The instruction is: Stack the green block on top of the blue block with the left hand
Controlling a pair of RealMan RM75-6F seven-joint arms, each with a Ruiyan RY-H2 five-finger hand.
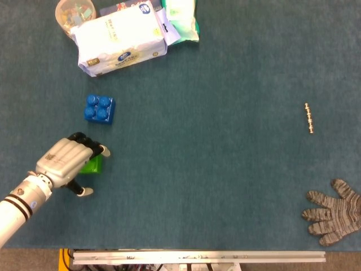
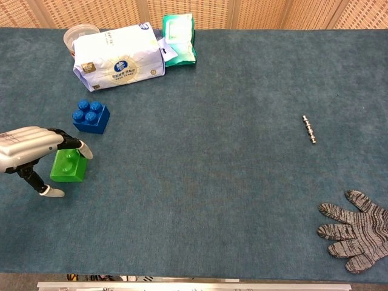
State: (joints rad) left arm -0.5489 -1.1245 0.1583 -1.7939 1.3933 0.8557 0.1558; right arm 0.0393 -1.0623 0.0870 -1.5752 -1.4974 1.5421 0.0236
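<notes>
The blue block point(image 1: 99, 108) stands studs up on the teal cloth at the left; the chest view shows the blue block point(image 2: 91, 117) too. The green block point(image 1: 92, 165) sits below it and slightly to the left, mostly covered from above, while the chest view shows more of the green block point(image 2: 68, 167). My left hand point(image 1: 65, 161) is open around it, fingers over its top and thumb down on the near side; in the chest view the left hand point(image 2: 30, 148) enters from the left edge. The two blocks are apart. My right hand is not in either view.
A white tissue pack point(image 1: 121, 39), a green packet point(image 1: 181, 20) and a clear tub point(image 1: 70, 14) lie at the back left. A small metal rod point(image 1: 308, 117) lies at the right, and a grey knit glove point(image 1: 333, 212) at the front right corner.
</notes>
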